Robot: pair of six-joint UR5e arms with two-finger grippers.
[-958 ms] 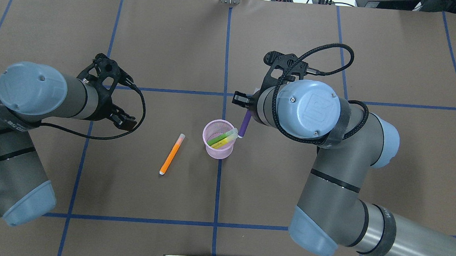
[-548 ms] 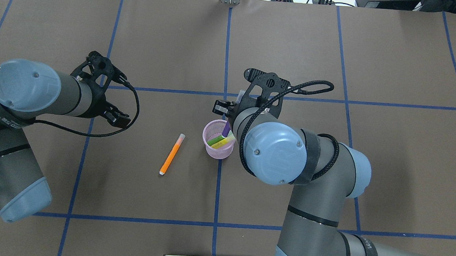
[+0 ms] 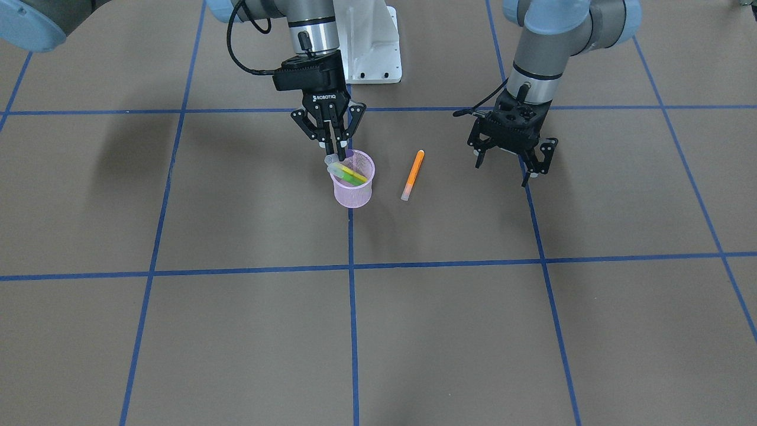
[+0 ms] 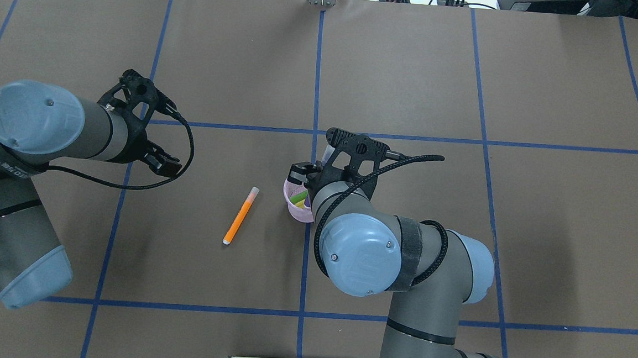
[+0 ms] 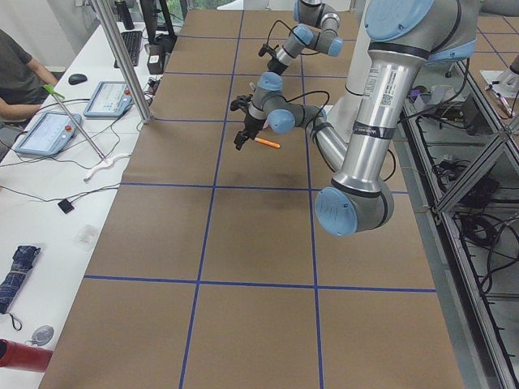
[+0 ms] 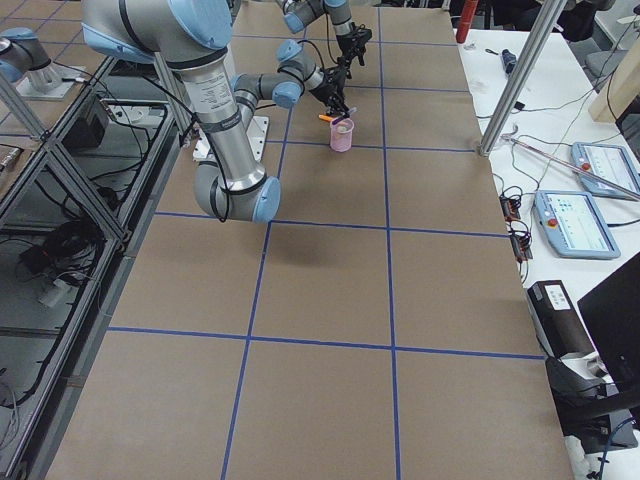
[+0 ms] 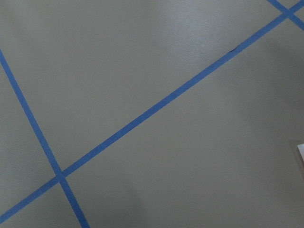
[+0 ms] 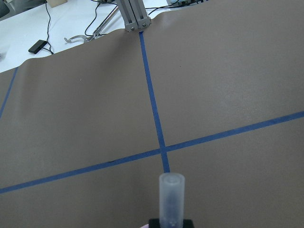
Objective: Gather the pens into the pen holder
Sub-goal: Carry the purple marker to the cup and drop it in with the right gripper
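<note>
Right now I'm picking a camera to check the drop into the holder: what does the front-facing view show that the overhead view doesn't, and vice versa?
Only the front-facing view shows the pen holder whole, the right claw just above its rim, closed on the purple pen, and the green and yellow pens leaning inside. Only the overhead view shows the right arm's wrist covering much of the holder. Both show the orange pen lying on the table beside the holder, apart from it, and the left claw off to its far side.

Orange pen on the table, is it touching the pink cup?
Apart. The front-facing view shows a strip of bare brown table between the orange pen and the pink cup.
</note>
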